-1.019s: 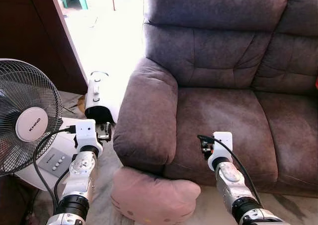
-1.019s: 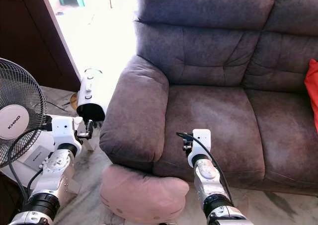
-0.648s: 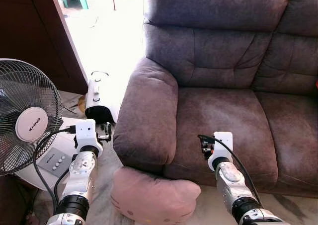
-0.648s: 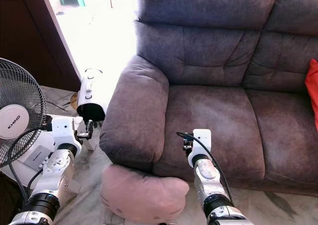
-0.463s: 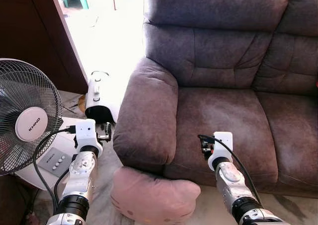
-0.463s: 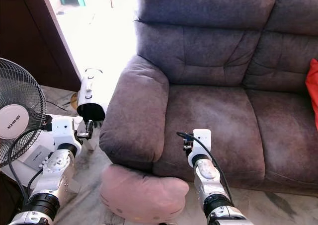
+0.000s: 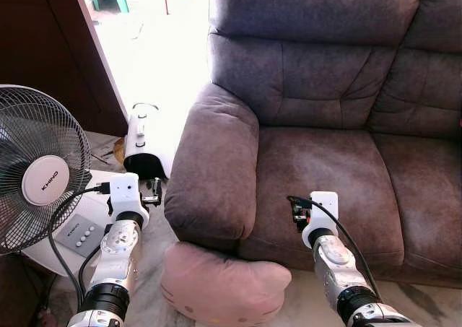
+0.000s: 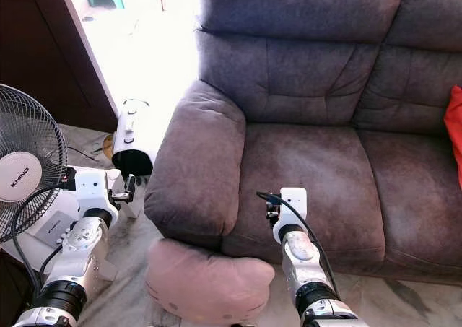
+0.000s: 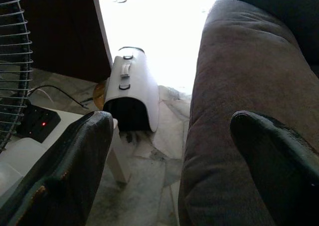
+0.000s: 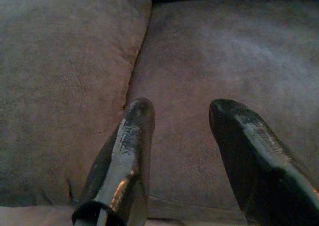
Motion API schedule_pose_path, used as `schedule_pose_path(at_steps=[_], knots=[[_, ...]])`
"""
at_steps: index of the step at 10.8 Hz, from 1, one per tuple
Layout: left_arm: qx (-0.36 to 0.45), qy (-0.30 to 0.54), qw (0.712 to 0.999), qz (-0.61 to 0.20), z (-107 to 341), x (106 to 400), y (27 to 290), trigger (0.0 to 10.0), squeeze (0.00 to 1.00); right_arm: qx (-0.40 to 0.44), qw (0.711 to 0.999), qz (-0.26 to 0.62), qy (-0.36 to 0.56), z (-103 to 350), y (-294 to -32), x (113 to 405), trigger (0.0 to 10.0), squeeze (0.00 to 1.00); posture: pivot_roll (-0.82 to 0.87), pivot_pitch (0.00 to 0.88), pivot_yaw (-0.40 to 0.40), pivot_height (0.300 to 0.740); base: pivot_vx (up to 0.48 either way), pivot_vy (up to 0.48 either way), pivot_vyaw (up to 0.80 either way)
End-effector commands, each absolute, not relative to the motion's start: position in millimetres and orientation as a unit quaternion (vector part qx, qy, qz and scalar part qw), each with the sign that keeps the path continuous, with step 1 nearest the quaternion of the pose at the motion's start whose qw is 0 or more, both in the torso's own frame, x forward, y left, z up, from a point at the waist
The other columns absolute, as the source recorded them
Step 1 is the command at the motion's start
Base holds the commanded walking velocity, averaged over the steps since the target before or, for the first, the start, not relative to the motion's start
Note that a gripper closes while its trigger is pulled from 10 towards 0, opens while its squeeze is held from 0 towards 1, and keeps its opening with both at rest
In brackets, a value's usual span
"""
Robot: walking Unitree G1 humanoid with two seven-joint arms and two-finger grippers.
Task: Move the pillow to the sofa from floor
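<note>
Pillow (image 7: 222,285) on floor before sofa (image 7: 325,125); fan (image 7: 36,169) left.

Sofa (image 7: 310,118) – brown-grey napped cloth, matt, suede-like. Pillow (image 7: 224,284) – pink soft fabric, matt. Fan (image 7: 40,172) – dark wire grille, glossy white plastic hub. Floor (image 9: 149,186) – polished veined stone. Right gripper (image 10: 182,116) fingers (image 10: 127,151) black, scuffed, faintly glossy. Arms (image 7: 119,251) – brushed silver metal.

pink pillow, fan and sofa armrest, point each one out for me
pink pillow (image 7: 224,284), left eye view, middle of its top face
fan (image 7: 45,180), left eye view, white hub
sofa armrest (image 8: 195,164), right eye view, padded top
</note>
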State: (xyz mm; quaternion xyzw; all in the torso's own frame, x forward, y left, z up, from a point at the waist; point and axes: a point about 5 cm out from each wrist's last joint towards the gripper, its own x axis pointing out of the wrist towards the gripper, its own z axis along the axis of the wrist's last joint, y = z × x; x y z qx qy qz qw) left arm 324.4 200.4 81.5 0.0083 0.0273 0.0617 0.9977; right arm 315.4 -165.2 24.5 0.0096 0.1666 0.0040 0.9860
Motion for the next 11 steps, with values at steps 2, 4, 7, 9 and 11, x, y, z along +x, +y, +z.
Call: schedule_pose_path(at_steps=[2,4,7,9,11], knots=[[0.001,0.028,0.997,0.068,76.4,320.7,201.8,10.0,0.0,0.014,0.986,0.001,0.165,23.1,-166.2,313.5,10.0,0.0,0.13,0.136,-0.035,0.736,0.0,0.0,0.0],[0.015,0.059,0.996,0.059,61.5,314.5,199.6,10.0,0.0,0.008,0.985,0.001,0.175,19.1,-166.8,310.7,10.0,0.0,0.14,0.136,-0.035,0.736,0.0,0.0,0.0],[0.009,0.153,0.986,0.069,18.3,290.1,203.0,10.0,0.0,-0.009,0.975,-0.005,0.224,-1.4,-175.8,292.7,10.0,0.0,0.13,0.131,-0.034,0.736,0.0,0.0,0.0],[0.011,0.17,0.982,0.078,8.9,283.1,206.6,10.0,0.0,-0.014,0.968,-0.012,0.249,-11.9,-183.4,281.5,10.0,0.0,0.13,0.121,-0.033,0.736,0.0,0.0,0.0],[0.008,0.193,0.977,0.086,-2.3,274.0,211.0,10.0,0.0,-0.013,0.959,-0.014,0.282,-24.7,-188.8,267.5,10.0,0.0,0.12,0.111,-0.033,0.736,0.0,0.0,0.0]])
